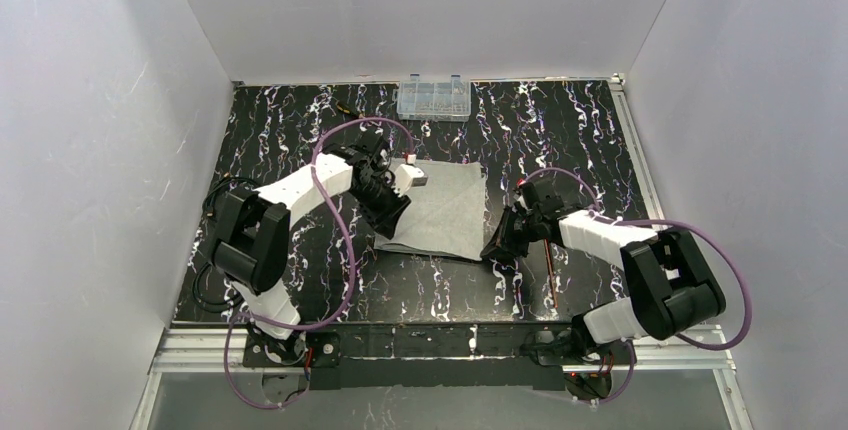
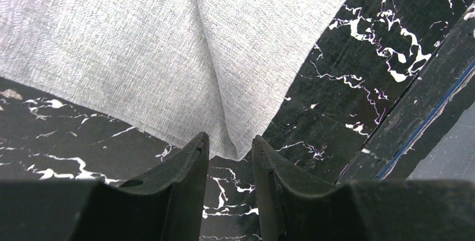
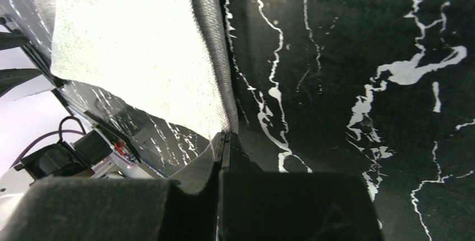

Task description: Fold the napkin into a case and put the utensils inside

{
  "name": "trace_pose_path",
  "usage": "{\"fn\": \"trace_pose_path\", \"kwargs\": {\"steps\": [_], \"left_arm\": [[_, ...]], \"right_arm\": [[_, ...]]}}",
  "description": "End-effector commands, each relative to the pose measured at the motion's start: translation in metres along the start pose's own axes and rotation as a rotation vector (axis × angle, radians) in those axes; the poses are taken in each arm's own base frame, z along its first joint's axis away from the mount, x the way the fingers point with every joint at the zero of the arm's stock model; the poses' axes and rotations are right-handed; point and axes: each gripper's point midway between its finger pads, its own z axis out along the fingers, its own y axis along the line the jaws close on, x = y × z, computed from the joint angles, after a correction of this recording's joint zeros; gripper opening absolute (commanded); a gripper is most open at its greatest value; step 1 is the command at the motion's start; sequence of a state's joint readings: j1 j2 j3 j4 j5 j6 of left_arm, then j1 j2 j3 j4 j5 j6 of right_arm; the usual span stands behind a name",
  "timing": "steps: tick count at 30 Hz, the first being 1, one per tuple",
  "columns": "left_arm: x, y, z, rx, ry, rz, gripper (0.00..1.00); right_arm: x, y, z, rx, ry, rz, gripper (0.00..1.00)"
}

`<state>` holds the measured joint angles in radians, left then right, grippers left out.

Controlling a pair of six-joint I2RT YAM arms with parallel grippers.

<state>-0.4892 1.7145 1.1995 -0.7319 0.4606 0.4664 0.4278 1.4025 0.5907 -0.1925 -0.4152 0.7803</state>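
Observation:
The light-grey napkin (image 1: 440, 208) lies spread flat in the middle of the table. My left gripper (image 1: 390, 224) hovers at its near-left corner. In the left wrist view the gripper (image 2: 230, 147) is open, and the cloth's corner (image 2: 234, 140) reaches just between the fingertips. My right gripper (image 1: 496, 249) is at the napkin's near-right corner. In the right wrist view the gripper (image 3: 225, 135) is shut on the napkin's edge (image 3: 210, 56), which is pulled up into a ridge. A thin copper utensil (image 1: 554, 275) lies on the table beside the right arm, partly hidden by it.
A clear plastic compartment box (image 1: 433, 98) stands at the back centre. A small dark tool (image 1: 350, 110) lies at the back left of it. The table is black marble-patterned (image 1: 590, 150) with white walls on three sides. A metal rail (image 1: 400, 342) runs along the near edge.

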Motion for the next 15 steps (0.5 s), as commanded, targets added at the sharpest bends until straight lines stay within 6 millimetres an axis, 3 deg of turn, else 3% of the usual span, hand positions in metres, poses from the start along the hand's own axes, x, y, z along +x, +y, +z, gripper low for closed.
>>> {"fn": "trace_pose_path", "kwargs": {"steps": [1, 7, 11, 15], "left_arm": [[-0.001, -0.007, 0.007, 0.027, 0.002, 0.005, 0.32], [0.027, 0.002, 0.018, -0.027, 0.078, 0.044, 0.32], [0.037, 0.009, 0.019, -0.068, 0.102, 0.064, 0.32], [0.039, 0.008, 0.019, -0.074, 0.100, 0.061, 0.31]], "right_arm": [[0.006, -0.011, 0.005, 0.034, 0.017, -0.015, 0.01], [-0.002, -0.005, 0.005, 0.029, 0.007, -0.039, 0.09], [-0.020, 0.006, -0.001, 0.052, -0.012, -0.098, 0.40], [-0.058, 0.025, -0.018, 0.055, -0.074, -0.147, 0.56]]}}
